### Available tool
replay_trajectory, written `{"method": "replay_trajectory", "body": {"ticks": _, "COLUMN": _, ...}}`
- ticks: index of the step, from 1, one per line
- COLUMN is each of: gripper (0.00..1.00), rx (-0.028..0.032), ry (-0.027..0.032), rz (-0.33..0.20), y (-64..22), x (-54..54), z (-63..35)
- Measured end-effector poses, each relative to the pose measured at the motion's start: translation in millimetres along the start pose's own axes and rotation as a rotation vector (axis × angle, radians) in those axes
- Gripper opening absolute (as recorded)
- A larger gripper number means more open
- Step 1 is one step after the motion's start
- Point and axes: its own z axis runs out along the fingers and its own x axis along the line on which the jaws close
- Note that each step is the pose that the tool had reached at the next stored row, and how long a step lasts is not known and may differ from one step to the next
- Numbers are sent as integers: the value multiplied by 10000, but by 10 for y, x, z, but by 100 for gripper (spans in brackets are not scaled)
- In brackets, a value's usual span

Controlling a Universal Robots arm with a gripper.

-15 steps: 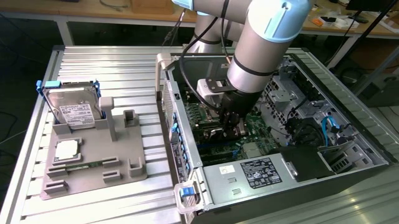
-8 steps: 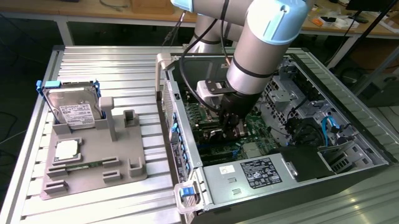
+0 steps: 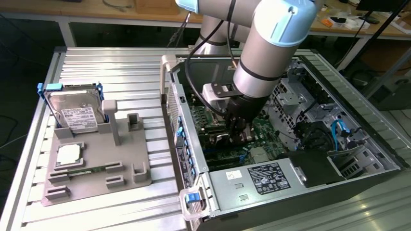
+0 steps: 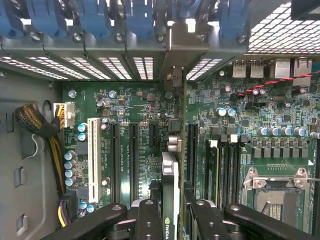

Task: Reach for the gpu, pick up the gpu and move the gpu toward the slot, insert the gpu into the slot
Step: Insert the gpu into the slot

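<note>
Ribbed metal bench (image 3: pixel 115 67) under lab tables, with an open PC case (image 3: pixel 359 120) lying on the exterior view's right and a grey holder tray (image 3: pixel 96 168) on its left carrying a hard drive (image 3: pixel 76 113) and a chip (image 3: pixel 69 155). Gripper (image 4: pixel 171 212) down inside the case, pinching the gpu (image 4: pixel 170 190) edge-on by its top edge, directly above the motherboard (image 4: pixel 135 110) slots. Probably light, stiff and fragile, so best held by the bare card edges; case also holding a power supply (image 3: pixel 263 178) and cables (image 4: pixel 42 132).

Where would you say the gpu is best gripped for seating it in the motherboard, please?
On its upper edge, from above, with the fingers pressing its two flat faces, as the tool does now. The gpu stands on edge over the motherboard, so its lower connector edge stays free.
</note>
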Motion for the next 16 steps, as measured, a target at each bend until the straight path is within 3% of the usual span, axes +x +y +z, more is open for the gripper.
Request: {"method": "replay_trajectory", "body": {"ticks": 16, "gripper": 27, "rx": 1, "ry": -2, "rz": -4, "y": -1, "x": 1, "z": 78}}
